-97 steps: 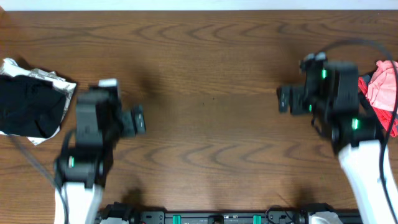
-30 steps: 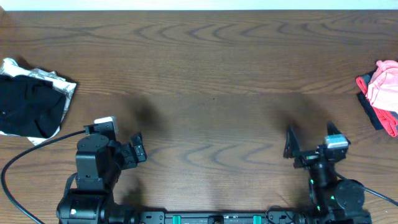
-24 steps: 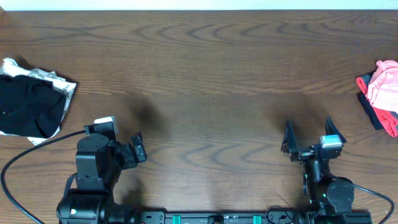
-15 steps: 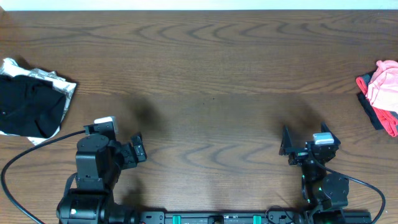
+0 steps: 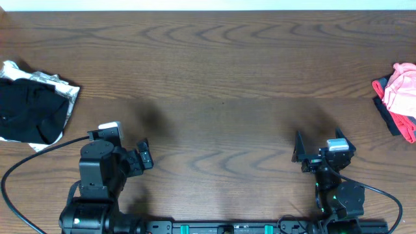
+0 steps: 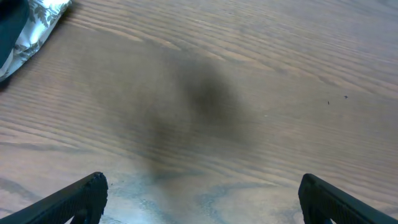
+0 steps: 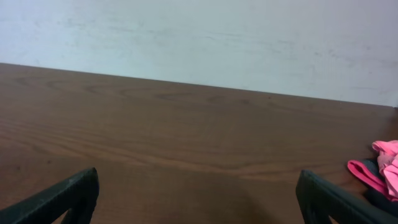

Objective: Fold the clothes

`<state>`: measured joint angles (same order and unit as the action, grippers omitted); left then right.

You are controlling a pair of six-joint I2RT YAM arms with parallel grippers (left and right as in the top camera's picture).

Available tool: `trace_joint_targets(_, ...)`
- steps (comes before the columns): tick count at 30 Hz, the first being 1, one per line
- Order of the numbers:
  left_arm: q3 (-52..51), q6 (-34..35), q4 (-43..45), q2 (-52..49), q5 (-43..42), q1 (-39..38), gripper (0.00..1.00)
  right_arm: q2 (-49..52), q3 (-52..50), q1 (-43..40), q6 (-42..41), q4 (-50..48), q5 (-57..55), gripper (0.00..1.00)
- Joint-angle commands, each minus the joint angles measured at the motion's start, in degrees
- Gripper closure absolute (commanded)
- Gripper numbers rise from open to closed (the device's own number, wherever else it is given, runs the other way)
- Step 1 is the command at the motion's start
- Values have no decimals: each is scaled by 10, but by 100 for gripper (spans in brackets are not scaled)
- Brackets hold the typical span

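Now your left claw and your right claw are both wide open and hold nothing. They are near the front edge of the worktop. The black clothes lie on a white patterned piece at the far left. The pink clothes lie at the far right.

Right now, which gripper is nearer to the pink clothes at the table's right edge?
Right. The right gripper hovers near the front edge, with the pink clothes ahead and to its right. The left gripper is across the table, farther away.
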<state>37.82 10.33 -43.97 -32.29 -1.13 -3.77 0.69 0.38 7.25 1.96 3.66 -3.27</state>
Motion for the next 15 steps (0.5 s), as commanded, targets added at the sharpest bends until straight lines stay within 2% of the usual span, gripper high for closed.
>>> trace_joint_targets(1, -2, 1, -2, 1, 1, 2, 2, -3, -1, -16, 7, 2, -3, 1)
trace_joint_targets(15, -2, 1, -2, 4, 1, 2, 2, -3, -1, -16, 7, 2, -3, 1)
